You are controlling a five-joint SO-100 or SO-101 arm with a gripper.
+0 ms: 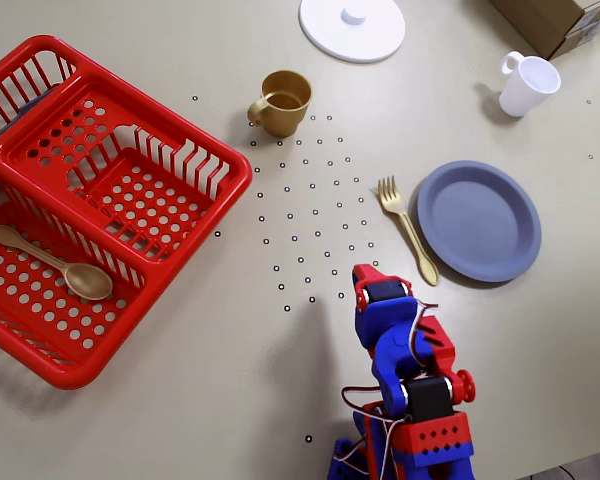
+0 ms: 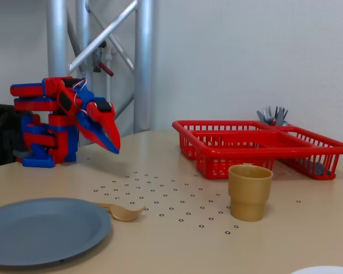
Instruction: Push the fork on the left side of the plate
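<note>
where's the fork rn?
In the overhead view the fork lies on the table along the left rim of the plate, tines pointing up-frame, beyond the gripper.

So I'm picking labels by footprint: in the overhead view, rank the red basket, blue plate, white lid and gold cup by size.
1. red basket
2. blue plate
3. white lid, partly cut off by the frame's top edge
4. gold cup

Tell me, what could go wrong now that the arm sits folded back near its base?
The fork already lies against the plate rim on its left side in the overhead view, so another push might slide it under or onto the plate. The tool hangs above the table; a low reach forward could clip the fork handle and spin it away.
</note>
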